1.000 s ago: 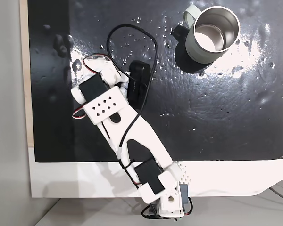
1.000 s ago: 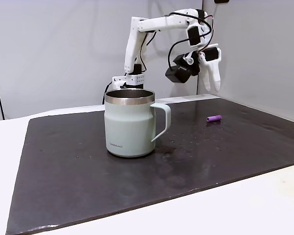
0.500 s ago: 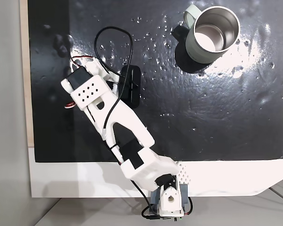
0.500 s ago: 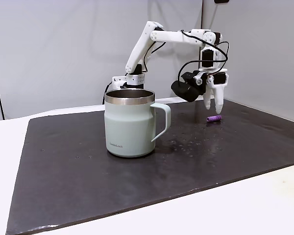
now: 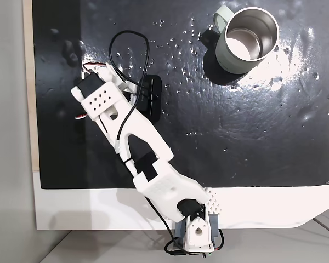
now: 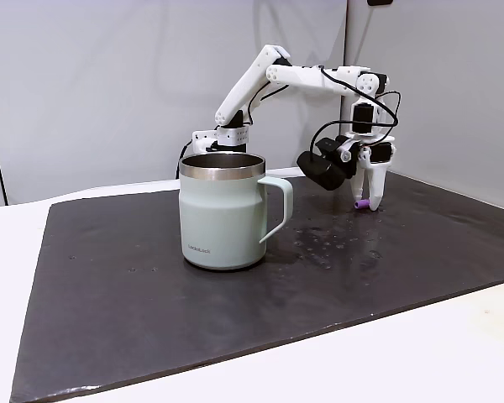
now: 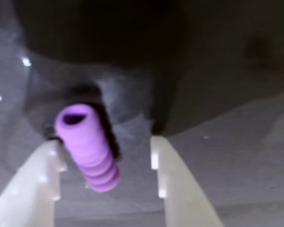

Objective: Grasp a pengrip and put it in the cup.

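In a fixed view from the side, the cup (image 6: pixel 223 211) stood on the mat (image 6: pixel 151 294) left of centre, its handle to the right. The pengrip (image 6: pixel 364 204) lay on the mat at centre right, farther back. The gripper (image 6: pixel 366 201) hung down over it, fingers either side in the wrist view.

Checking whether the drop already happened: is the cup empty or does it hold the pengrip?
Empty. The cup shows bare steel inside, while the pengrip lies on the mat between the gripper fingers.
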{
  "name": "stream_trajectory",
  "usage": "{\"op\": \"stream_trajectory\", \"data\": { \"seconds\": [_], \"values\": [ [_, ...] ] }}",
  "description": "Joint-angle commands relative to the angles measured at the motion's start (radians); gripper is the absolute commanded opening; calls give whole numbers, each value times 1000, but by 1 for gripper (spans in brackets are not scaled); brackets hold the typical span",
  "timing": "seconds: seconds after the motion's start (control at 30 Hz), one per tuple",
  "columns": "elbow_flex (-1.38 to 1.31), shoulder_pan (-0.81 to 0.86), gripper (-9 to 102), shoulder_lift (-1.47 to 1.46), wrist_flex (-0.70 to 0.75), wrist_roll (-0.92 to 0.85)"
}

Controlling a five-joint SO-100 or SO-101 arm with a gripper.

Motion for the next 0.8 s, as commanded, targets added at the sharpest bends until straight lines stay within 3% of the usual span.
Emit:
{"op": "stream_trajectory", "data": {
  "seconds": [0.0,0.17,0.4,0.77],
  "values": [
    [-57,6,13,0,23,-14],
    [-54,15,0,-2,18,-28],
    [-15,44,0,91,14,-28],
    [72,63,0,537,18,-126]
  ]
}}
